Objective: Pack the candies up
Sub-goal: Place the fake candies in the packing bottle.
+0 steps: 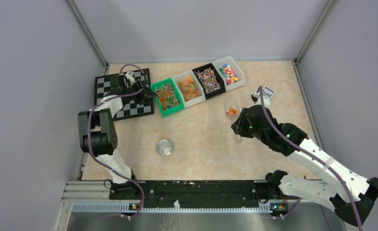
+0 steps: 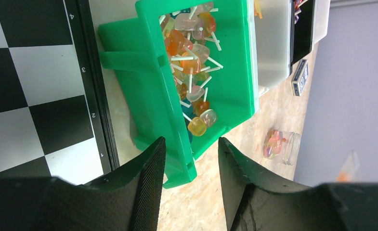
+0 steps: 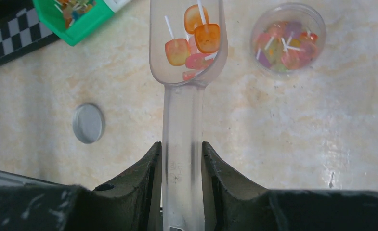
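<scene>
The candies are small orange, red and pink sweets on white sticks. A few candies (image 3: pixel 196 38) lie in the bowl of a clear scoop (image 1: pixel 231 109), held level above the table. My right gripper (image 3: pixel 182 147) is shut on the scoop's handle (image 3: pixel 182 120). Just right of the scoop's bowl stands a clear jar (image 3: pixel 288 38) holding mixed candies. More candies (image 2: pixel 191 62) fill the green bin (image 2: pixel 148 86). My left gripper (image 2: pixel 191 144) is open at that bin's left side, with nothing between the fingers.
Beside the green bin (image 1: pixel 170 112) stand a white bin (image 1: pixel 190 88), a black bin (image 1: pixel 209 80) and another white bin (image 1: pixel 229 72) of sweets. A chessboard (image 1: pixel 124 94) lies at the left. A round metal lid (image 1: pixel 164 147) rests mid-table. A small card box (image 1: pixel 268 92) sits far right.
</scene>
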`<state>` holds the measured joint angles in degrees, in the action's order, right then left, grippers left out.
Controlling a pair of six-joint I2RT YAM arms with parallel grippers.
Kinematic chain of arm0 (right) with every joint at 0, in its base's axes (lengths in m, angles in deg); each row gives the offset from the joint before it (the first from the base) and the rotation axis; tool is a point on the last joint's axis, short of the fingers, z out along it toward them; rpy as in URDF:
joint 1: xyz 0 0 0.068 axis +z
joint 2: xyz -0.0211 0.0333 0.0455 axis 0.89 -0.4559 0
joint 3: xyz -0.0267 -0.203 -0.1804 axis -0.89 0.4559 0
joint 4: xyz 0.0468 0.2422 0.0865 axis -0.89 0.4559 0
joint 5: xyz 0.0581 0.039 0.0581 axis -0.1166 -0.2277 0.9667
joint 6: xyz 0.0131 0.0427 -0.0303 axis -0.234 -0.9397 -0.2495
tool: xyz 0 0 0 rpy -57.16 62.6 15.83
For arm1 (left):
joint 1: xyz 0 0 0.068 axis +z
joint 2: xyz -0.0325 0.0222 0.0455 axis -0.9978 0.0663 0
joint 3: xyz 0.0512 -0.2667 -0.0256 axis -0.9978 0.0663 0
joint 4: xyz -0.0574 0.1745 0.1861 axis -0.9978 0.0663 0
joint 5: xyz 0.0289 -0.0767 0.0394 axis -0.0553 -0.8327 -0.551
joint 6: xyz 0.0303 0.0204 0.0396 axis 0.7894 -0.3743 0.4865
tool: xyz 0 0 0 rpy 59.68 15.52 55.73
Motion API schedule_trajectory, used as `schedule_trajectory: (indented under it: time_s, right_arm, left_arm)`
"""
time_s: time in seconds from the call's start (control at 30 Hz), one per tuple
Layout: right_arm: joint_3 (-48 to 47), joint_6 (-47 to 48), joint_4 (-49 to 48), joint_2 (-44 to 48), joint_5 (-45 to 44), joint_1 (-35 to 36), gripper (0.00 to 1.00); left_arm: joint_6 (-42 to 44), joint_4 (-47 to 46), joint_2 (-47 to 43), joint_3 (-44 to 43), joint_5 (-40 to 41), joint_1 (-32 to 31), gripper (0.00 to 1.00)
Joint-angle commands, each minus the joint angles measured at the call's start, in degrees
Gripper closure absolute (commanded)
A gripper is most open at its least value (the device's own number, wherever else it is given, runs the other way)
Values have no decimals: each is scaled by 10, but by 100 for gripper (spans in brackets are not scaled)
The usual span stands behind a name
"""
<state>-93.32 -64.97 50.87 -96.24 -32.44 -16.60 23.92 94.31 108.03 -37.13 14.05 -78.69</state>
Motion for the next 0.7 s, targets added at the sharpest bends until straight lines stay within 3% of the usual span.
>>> schedule_trajectory:
  time_s: [0.0,0.2,0.67]
  right_arm:
    - [17,-45,78,39,-29,3,100]
    - [25,-79,147,66,-37,3,100]
    - [37,-115,175,55,-8,-8,100]
  left_arm:
    - [8,-23,-26,5,-10,3,50]
    - [8,-22,-25,6,-11,3,50]
    - [6,-26,-22,5,-22,1,47]
